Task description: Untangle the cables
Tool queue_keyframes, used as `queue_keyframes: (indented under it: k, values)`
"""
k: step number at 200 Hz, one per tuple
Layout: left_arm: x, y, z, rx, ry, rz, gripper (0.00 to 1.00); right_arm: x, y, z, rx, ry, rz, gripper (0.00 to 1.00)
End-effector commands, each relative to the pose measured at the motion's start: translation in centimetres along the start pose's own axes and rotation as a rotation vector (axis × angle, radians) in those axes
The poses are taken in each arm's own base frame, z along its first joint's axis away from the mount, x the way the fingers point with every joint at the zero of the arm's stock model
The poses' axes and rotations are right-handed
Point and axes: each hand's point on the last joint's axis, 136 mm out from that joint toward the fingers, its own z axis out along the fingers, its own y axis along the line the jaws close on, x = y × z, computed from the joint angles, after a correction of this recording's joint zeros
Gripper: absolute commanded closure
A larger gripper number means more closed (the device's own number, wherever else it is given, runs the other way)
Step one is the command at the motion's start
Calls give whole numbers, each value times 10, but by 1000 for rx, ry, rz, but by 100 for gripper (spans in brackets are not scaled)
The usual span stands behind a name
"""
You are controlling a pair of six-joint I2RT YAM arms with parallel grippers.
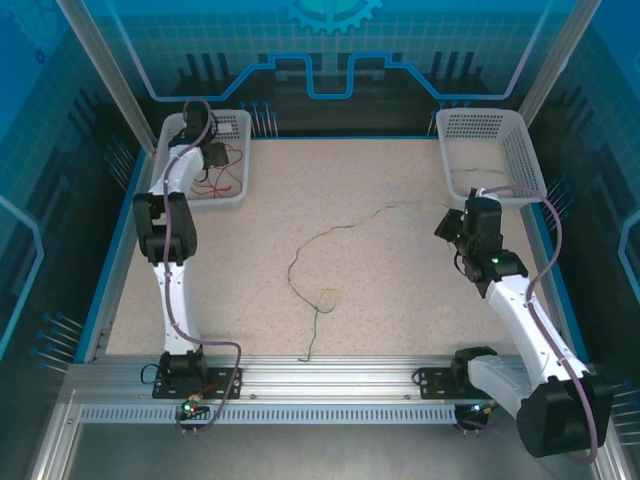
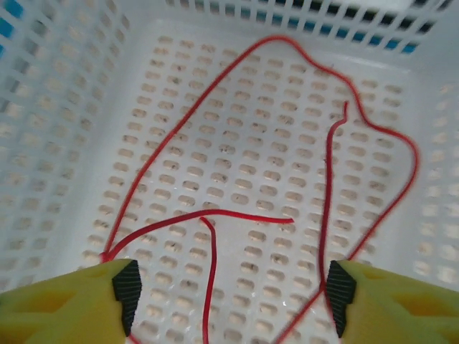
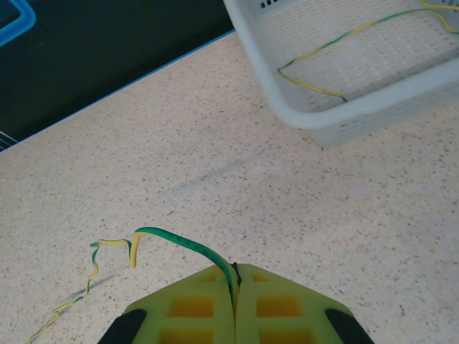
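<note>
A red cable (image 2: 247,216) lies in loose loops on the floor of the white left basket (image 1: 238,118); it shows as thin red lines (image 1: 222,186) from above. My left gripper (image 2: 233,297) hovers over it, open, with strands running between its fingers but nothing gripped; from above it sits inside the basket (image 1: 212,158). A green-yellow cable (image 1: 331,232) winds across the table from the front centre toward the right. My right gripper (image 3: 235,278) is shut on its green end (image 3: 187,242), just in front of the right basket (image 1: 450,222).
The white right basket (image 3: 373,107) stands at the back right (image 1: 520,160) and holds another green-yellow cable (image 3: 310,87). Blue walls fence the speckled table. A metal rail with both arm bases runs along the near edge.
</note>
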Motion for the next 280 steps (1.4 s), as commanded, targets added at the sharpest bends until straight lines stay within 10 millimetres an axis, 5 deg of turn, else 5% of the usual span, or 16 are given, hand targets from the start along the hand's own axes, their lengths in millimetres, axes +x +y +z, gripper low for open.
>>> queue_keyframes:
  k: [1, 40, 91, 113, 145, 180, 220, 280]
  values:
    - [-65, -7, -88, 44, -214, -43, 10, -15, 16, 3, -13, -47, -35, 100]
    - [-71, -18, -139, 96, -276, -29, 12, -28, 24, 13, 9, -70, -7, 100]
    - [-51, -13, -128, 48, -215, -3, 28, -52, 49, 11, -60, -95, 8, 100]
    - [-35, -48, -173, 177, -267, 11, 31, -57, 63, 9, -126, -104, 4, 100]
    - [33, -121, -240, 430, -313, 59, 29, -73, 55, 13, -62, -189, 23, 100]
    - [128, -158, -245, 553, -173, 84, 30, -78, 46, 32, -32, -230, 91, 100]
    - [209, -173, -259, 603, 61, 178, 30, -73, 18, 44, 81, -206, 114, 100]
    - [321, -164, -259, 541, 580, 97, 17, -79, -10, 47, 191, -234, 195, 100]
